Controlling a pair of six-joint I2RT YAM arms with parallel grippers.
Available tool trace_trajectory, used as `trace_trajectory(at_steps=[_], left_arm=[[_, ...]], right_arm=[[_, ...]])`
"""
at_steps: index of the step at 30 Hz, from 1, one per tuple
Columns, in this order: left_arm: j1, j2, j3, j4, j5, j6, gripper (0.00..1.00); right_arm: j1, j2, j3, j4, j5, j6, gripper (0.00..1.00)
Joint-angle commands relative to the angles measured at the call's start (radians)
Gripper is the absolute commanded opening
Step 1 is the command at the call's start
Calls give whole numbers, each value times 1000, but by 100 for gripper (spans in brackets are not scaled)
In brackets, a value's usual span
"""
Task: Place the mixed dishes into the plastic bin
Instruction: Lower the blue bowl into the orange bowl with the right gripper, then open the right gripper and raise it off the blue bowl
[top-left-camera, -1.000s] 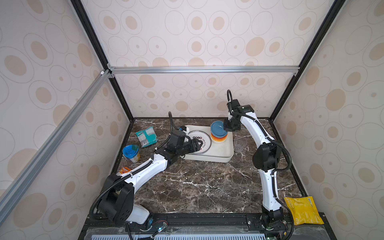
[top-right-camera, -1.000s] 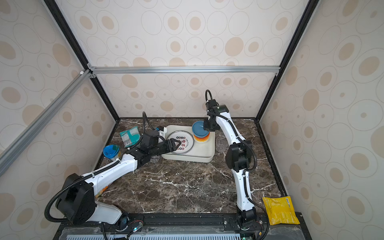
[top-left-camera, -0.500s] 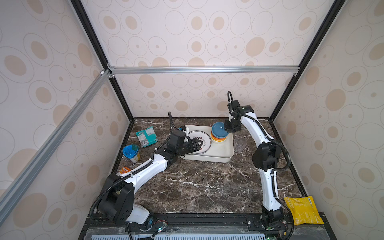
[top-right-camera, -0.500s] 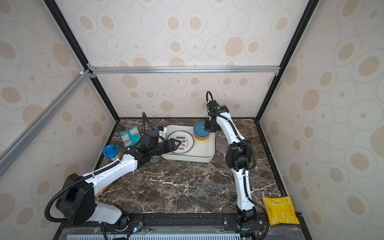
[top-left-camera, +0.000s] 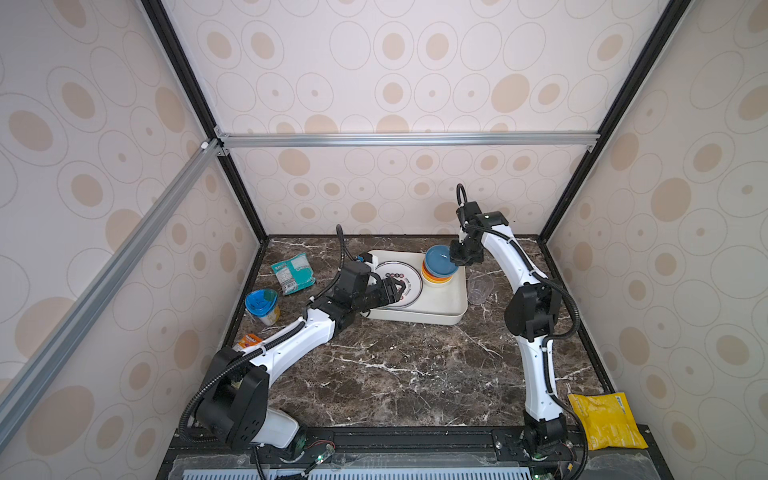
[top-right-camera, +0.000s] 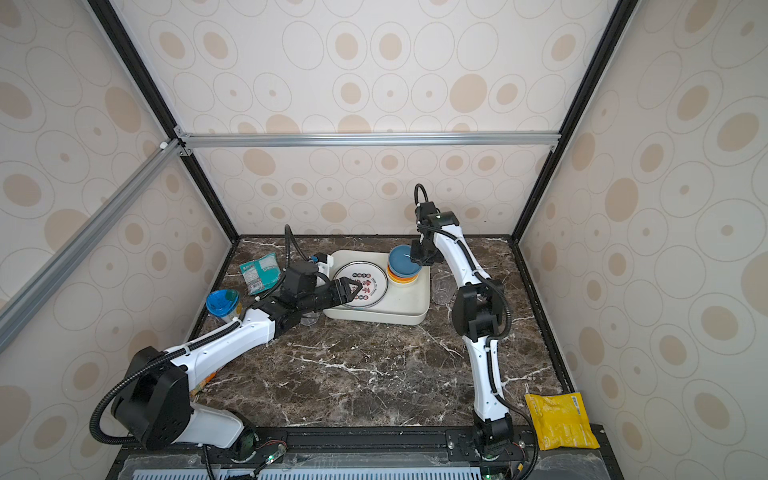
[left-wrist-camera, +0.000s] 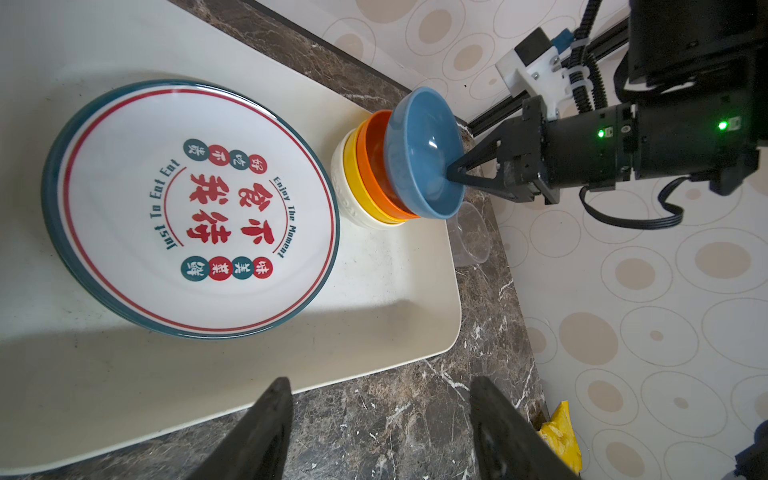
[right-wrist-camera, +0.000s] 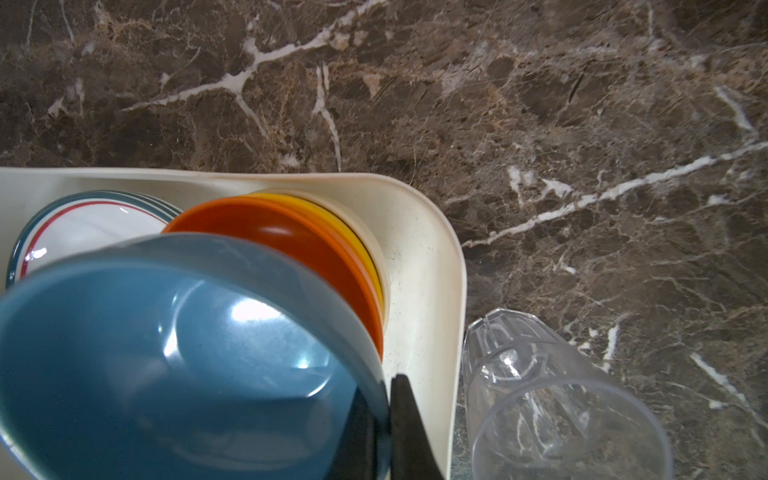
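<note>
Plates (left-wrist-camera: 199, 208) lie stacked in the left half of the plastic bin (top-left-camera: 449, 320), probably to save room. Over the bin's near left edge the left jaws hover wide and empty, ready, I judge, for another dish. In the bin's far right corner the cream, yellow and orange bowls (left-wrist-camera: 370, 178) are nested. On top of them the blue bowl (left-wrist-camera: 424, 153) is tilted, because the right jaws pinch only one side of its rim. Just outside the bin's right wall a clear cup (right-wrist-camera: 561, 395) stands upright on the desk (top-left-camera: 395, 365), not yet collected.
</note>
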Motion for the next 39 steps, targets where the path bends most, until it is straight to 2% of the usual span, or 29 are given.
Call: trace_trajectory(at_steps=[1,14,24,30,36,39], left_arm=[[9,-7,1,19,5,-17,67],[9,-14,-9,21,3,-23,67],[9,-16,-8,23,9,-25,68],[9,-19,13,10,11,-9,68],[9,-13,83,-64,-10,55,70],[9,-9,119,-92,-2,87,72]], right_arm=[[-1,27,29,-18,-13,9,6],[4,56,73,-29,-25,19,17],[3,-13,66,-24,-9,27,22],[3,-148,-63,63,9,25,31],[-7,-279,-202,107,6,22,33],[-19,-372,-321,162,-14,32,34]])
